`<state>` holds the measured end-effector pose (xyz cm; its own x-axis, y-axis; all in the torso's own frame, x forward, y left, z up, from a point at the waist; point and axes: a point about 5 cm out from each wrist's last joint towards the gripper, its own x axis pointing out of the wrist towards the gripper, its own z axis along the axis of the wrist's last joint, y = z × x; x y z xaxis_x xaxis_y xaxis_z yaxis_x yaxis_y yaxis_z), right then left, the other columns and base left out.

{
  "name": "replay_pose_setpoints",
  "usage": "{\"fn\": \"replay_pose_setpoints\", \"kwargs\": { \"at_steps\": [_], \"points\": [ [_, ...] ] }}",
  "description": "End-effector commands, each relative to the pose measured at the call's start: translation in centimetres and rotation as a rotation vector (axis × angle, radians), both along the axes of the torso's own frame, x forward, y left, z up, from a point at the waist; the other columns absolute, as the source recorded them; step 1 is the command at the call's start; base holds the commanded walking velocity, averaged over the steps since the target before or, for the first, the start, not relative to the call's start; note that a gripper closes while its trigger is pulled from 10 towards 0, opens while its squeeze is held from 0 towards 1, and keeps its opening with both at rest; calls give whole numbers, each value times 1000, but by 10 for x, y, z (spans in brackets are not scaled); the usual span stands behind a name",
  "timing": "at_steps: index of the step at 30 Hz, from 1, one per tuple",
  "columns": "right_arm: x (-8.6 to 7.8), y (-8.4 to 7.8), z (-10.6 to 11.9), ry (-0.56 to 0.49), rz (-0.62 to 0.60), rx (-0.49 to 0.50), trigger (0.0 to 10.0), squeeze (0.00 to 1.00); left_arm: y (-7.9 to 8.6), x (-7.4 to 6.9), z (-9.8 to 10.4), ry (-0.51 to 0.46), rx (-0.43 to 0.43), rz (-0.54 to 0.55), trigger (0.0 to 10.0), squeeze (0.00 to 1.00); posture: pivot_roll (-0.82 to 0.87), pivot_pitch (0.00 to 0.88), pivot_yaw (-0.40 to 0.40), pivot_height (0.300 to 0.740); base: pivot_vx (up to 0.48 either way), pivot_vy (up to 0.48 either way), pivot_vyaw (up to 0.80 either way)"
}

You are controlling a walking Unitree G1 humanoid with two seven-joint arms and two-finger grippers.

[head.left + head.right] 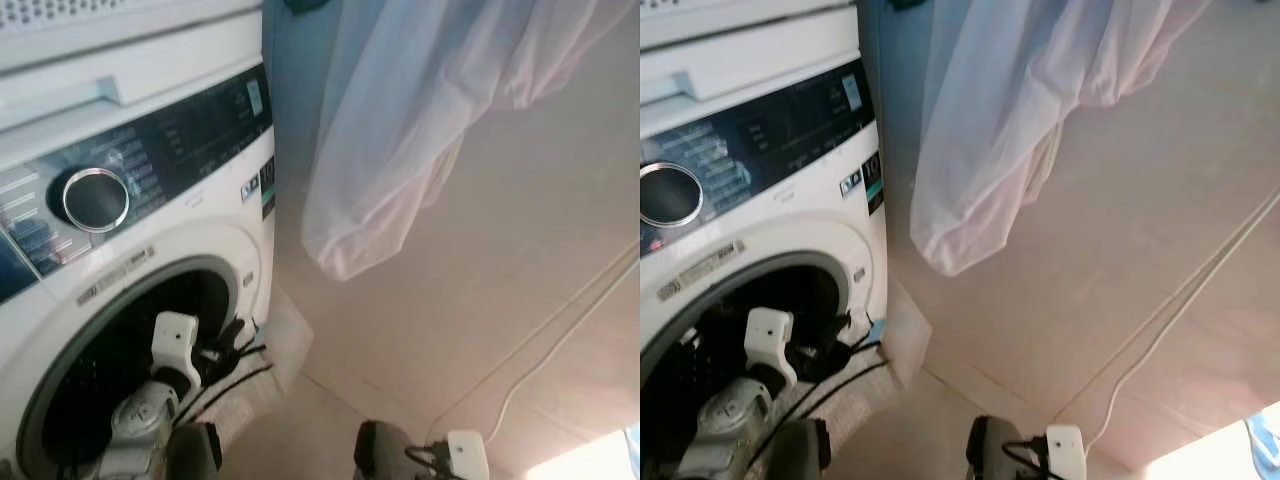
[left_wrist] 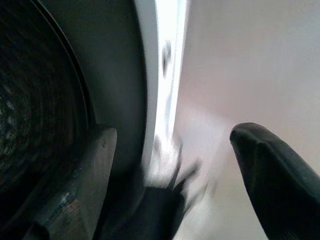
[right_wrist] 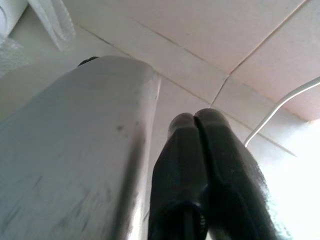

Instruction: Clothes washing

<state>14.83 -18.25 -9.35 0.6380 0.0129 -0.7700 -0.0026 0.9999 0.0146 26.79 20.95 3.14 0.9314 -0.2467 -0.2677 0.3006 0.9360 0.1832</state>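
Front-loading washing machine [image 1: 150, 250], white, with a dark control panel [image 1: 180, 140] and a chrome dial [image 1: 95, 199]; its round drum opening [image 1: 100, 350] stands uncovered and dark, and whether any laundry lies inside cannot be told. Beige tiled floor [image 1: 520, 260] extends to the robot's right of the machine, crossed by pale grout lines. A sheer white curtain [image 1: 400, 130] hangs above the floor, its lower hem bunched beside the machine's corner. A thin white cable [image 1: 560, 340] runs across the tiles toward a sunlit patch. A crinkled clear plastic sheet [image 1: 285, 340] lies at the foot of the machine. Left gripper [image 2: 175, 170] reaches into the lower edge of the drum opening; in the left wrist view its two black fingers [image 2: 272, 175] are spread wide apart, holding nothing. Right gripper [image 3: 197, 122] hangs low over the floor, well apart from the machine, its fingers pressed together with nothing between them
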Motion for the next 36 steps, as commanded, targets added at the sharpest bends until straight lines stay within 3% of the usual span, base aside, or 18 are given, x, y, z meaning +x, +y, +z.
{"fn": "replay_pose_setpoints", "kwargs": {
  "at_steps": [1, 4, 6, 13, 22, 26, 36],
  "points": [
    [-19, 14, -9, 85, 44, 34, 10000, 0, 0, -13, -22, 106, 65, -13, 10000, 0, 194, 0, -139, 572, 0, 0, 0],
    [-19, 14, -9, 86, 44, 35, 10000, 0, 9, -22, -33, 157, 69, 35, 10000, 0, 194, 0, -139, 572, 0, 0, 0],
    [-19, 14, -9, 86, 45, 38, 10000, 0, 28, -34, -46, 234, 86, 132, 10000, 0, 198, 0, -140, 572, 0, 0, 0],
    [-19, 15, -9, 85, 44, 40, 10000, 0, 37, -41, -57, 317, 122, 178, 10000, 0, 199, 0, -139, 572, 0, 0, 0],
    [-19, 16, -9, 76, 42, 44, 10000, 0, 29, -41, -67, 371, 152, 151, 10000, 0, 198, 0, -130, 572, 0, 0, 0],
    [-19, 17, -9, 76, 39, 47, 10000, 0, 29, -47, -76, 433, 173, 169, 10000, 0, 199, 0, -127, 572, 0, 0, 0],
    [-19, 17, -9, 76, 39, 47, 10000, 0, 29, -47, -76, 433, 173, 169, 10000, 0, 199, 0, -127, 572, 0, 0, 0]
  ]
}}
